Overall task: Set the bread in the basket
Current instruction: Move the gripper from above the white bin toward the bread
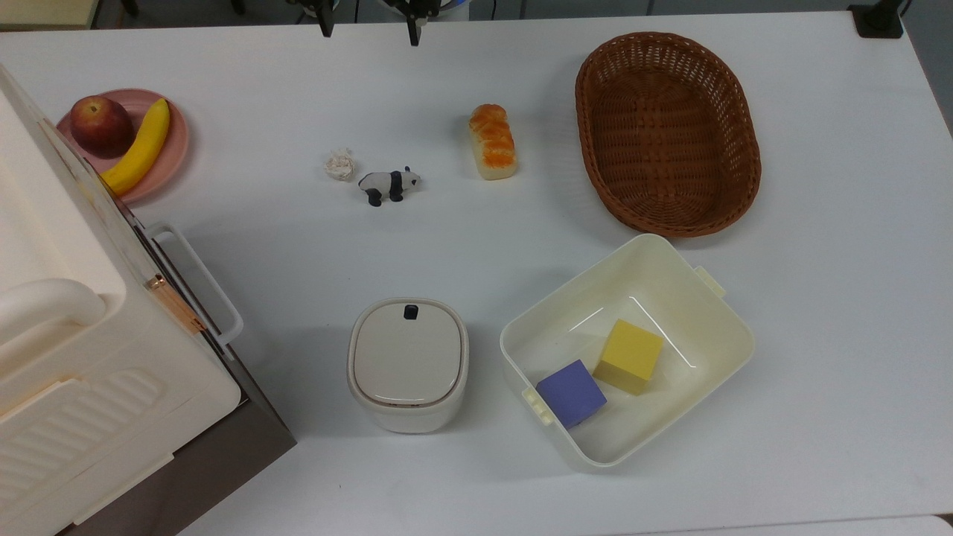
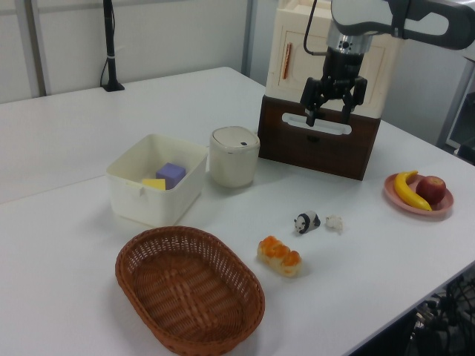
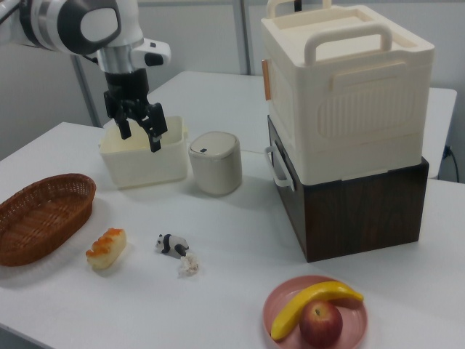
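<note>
You are dealing with one small oblong loaf of bread (image 1: 492, 141), cream sides and bumpy orange-glazed top, lying flat on the white tabletop (image 1: 834, 313), near but apart from the one oval reddish-brown wicker basket (image 1: 668, 132), which sits empty. Judge the loaf light and probably soft or foam-like, with a glazed top that may be slick; take it across the narrow width at mid-length, on the cream flanks, with modest squeeze. The black two-finger gripper (image 2: 332, 105) hangs high above the tabletop, well apart from the loaf, fingers (image 2: 311, 116) spread and holding nothing. Count otherwise: one panda figurine (image 1: 389, 185), one crumpled paper ball (image 1: 339, 164), one lidded cream canister (image 1: 407, 363), one cream plastic bin (image 1: 715, 327) with two cubes, yellow (image 1: 630, 355) and purple (image 1: 571, 392), one pink plate (image 1: 175, 145) carrying one apple (image 1: 100, 124) and one banana (image 1: 138, 147), and one cream box stacked on a brown base (image 3: 347, 123).
</note>
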Robot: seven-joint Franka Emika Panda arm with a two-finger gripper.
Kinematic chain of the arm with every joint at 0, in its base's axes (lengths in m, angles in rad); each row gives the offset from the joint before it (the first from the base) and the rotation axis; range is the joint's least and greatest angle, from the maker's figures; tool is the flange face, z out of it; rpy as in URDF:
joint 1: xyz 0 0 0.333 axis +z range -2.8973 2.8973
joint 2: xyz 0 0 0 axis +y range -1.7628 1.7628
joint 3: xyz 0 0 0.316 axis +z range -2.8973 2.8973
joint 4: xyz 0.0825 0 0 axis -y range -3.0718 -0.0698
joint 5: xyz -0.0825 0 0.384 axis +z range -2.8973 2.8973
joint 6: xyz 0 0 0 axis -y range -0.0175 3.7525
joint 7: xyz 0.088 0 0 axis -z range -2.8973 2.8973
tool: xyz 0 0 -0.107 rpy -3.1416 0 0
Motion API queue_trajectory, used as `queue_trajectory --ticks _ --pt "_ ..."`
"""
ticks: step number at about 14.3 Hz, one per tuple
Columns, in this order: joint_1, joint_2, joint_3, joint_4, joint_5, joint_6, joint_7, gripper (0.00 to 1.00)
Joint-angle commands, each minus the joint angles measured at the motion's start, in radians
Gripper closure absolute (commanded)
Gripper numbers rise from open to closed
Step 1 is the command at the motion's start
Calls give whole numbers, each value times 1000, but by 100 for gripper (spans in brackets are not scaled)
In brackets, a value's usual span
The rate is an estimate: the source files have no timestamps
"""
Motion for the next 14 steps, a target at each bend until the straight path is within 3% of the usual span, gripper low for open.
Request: queue_trajectory --ticks 1,4,6,10,14 --pt "6 7 -6 -38 10 11 -41 0" --pt "0 -18 16 -151 9 88 -142 0" --pt "-10 -62 68 -289 9 227 -138 0" --pt "-1 -134 94 -458 9 358 -130 0" --pt "16 -159 102 -507 9 358 -130 0"
